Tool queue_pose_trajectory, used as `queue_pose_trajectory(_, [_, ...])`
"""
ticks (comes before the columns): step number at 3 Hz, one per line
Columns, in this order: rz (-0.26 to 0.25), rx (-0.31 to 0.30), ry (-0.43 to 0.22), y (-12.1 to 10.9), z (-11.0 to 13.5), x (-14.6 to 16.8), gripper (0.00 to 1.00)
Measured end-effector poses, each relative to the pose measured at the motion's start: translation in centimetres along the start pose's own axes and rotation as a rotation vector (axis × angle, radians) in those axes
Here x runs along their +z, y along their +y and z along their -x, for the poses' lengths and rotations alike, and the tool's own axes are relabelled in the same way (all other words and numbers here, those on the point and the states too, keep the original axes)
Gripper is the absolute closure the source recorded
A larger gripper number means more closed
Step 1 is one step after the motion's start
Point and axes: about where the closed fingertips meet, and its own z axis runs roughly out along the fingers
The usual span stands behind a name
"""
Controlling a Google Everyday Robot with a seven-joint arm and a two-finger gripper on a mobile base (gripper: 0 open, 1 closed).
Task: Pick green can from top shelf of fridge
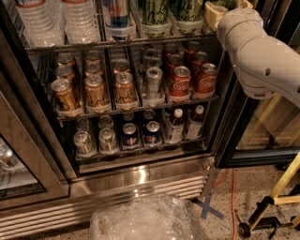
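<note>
We read little for certain. The red cola cans (pixel 180 83) on the middle rack carry white Coca-Cola script. The gold-brown cans (pixel 95 91) to their left bear dark lettering too small for us to read. Between them stands a plain silver can (pixel 153 80). On the lowest rack, the dark blue cans (pixel 130 134) show a round red, white and blue emblem.

On the top shelf (pixel 70 46) of the fridge (pixel 140 177), a blue-and-silver can (pixel 118 12) stands beside the water bottles (pixel 47 18). Right of it, a green can (pixel 155 11) stands upright in its lane, pale green with dark script we cannot make out. A second one (pixel 187 8) stands in the next lane.

The gripper (pixel 216 11) sits at the right end of that same shelf, level with the cans and just beside the second one. The first is one lane further left. Whether the gripper is open or closed, we cannot tell. The white arm (pixel 262 56) slopes down to the right.
</note>
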Motion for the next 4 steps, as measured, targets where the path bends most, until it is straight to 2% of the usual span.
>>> queue_pose_trajectory(2, [-0.017, -0.013, -0.066, -0.1, 3.3, -0.3, 1.00])
queue_pose_trajectory(3, [0.008, -0.019, -0.106, 0.7, 5.5, -1.8, 1.00])
queue_pose_trajectory(4, [0.047, -0.001, -0.114, 1.8, 6.6, -3.6, 1.00])
